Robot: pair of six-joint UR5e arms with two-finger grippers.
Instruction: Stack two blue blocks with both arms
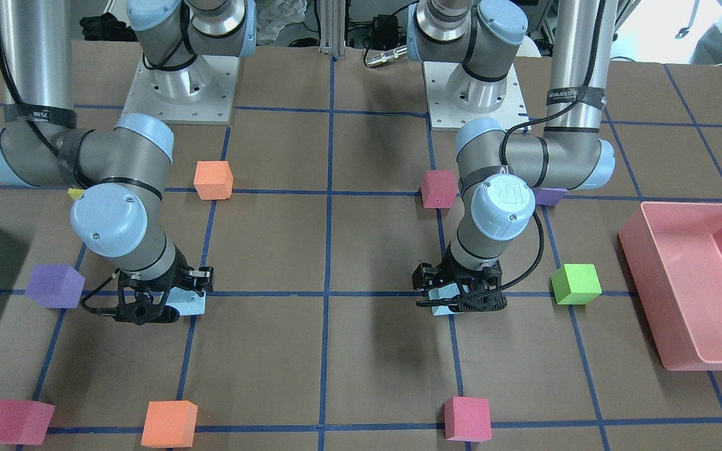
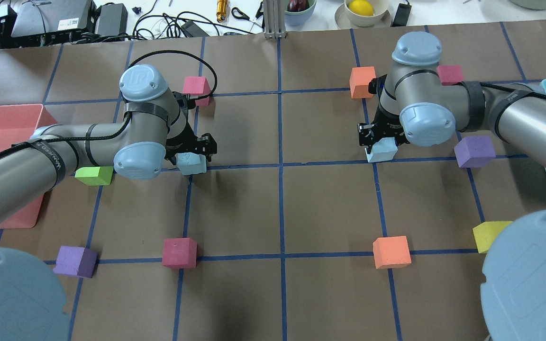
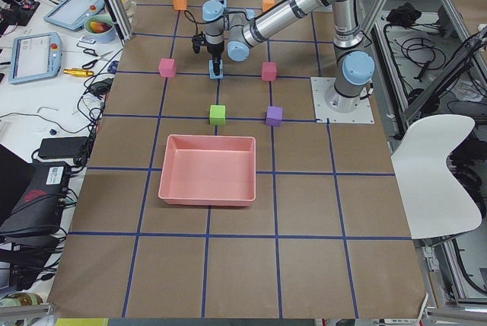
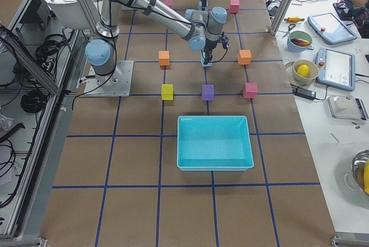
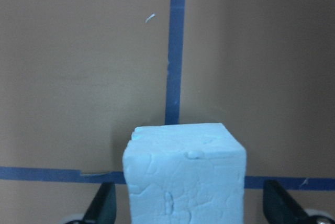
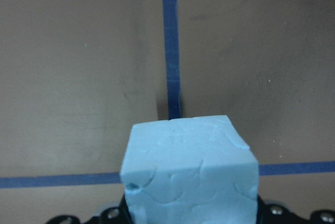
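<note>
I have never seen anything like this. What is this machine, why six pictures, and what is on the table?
It is one robot with two jointed arms at a table, the left arm and the right arm, each ending in a two-finger gripper. All six pictures show one moment. Four come from fixed cameras: across the table, above and behind the robot, and at each table end. The two close-ups come from cameras on the wrists. On the brown table, taped in blue, lie foam cubes, such as an orange cube and a green cube, plus a pink tray and a teal tray. The left gripper straddles the left blue block, open, with a gap either side. The right gripper is down over the right blue block and grips it.
</note>
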